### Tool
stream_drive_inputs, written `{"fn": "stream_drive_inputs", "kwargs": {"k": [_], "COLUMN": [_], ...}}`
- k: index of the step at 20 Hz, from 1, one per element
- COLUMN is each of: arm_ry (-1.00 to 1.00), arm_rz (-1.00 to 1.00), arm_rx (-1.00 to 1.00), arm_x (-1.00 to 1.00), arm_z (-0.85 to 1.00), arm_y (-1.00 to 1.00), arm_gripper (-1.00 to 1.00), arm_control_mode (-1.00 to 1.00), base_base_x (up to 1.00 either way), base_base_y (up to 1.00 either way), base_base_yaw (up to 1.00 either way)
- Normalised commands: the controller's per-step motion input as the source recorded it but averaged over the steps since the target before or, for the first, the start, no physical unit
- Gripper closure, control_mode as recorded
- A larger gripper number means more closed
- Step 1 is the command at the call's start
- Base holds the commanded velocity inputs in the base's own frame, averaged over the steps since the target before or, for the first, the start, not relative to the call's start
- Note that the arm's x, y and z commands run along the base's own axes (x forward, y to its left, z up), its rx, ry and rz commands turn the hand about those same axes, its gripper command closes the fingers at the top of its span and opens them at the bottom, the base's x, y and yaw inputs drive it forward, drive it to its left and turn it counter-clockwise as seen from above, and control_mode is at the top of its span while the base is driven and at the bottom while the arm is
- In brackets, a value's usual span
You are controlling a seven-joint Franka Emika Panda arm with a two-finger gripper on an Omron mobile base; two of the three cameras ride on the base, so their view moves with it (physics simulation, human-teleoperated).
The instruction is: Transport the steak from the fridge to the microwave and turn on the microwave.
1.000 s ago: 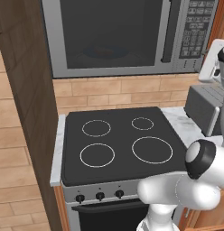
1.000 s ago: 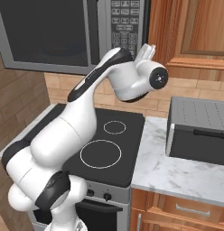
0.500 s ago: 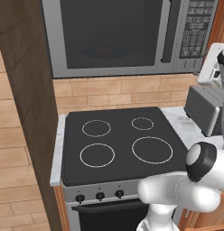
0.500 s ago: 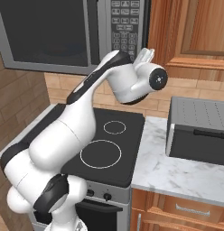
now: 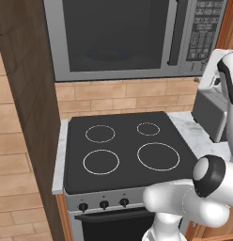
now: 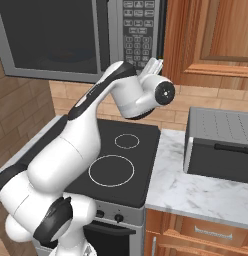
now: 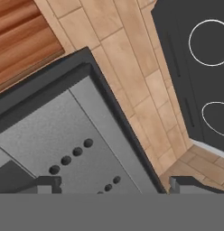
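The microwave (image 5: 123, 37) hangs above the stove with its dark glass door shut. Through the glass a faint reddish patch, the steak (image 5: 109, 52), lies on a round plate. The keypad (image 6: 138, 30) sits right of the vertical handle (image 5: 174, 33). My gripper (image 6: 152, 64) points up at the keypad's lower edge, just below the microwave's right end. In the hand view the gripper (image 7: 116, 185) is open, with nothing between its fingertips (image 7: 46, 182), and it looks at the microwave's grey underside (image 7: 64, 135). The fridge is out of view.
A black four-ring stove (image 5: 128, 146) lies below, with a brick wall (image 5: 137, 92) behind it. A grey toaster oven (image 6: 221, 145) stands on the marble counter (image 6: 196, 190) to the right. A wooden cabinet (image 6: 211, 40) hangs right of the microwave, and a brown brick-tiled wall flanks the left.
The hand has sunk slightly below the keypad and shifted a little. The jaws stay open.
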Motion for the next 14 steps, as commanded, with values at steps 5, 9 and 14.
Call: {"fn": "stream_drive_inputs", "kwargs": {"k": [5,9,14], "arm_ry": [0.00,0.00,0.00], "arm_rz": [0.00,0.00,0.00], "arm_rx": [0.02,0.02,0.01], "arm_x": [0.51,0.48,0.16], "arm_z": [0.00,0.00,0.03], "arm_y": [0.04,-0.07,-0.07], "arm_gripper": [-1.00,-1.00,-1.00], "arm_control_mode": [-1.00,-1.00,-1.00], "base_base_x": [0.00,0.00,0.00], "base_base_y": [0.00,0.00,0.00], "base_base_yaw": [0.00,0.00,0.00]}}
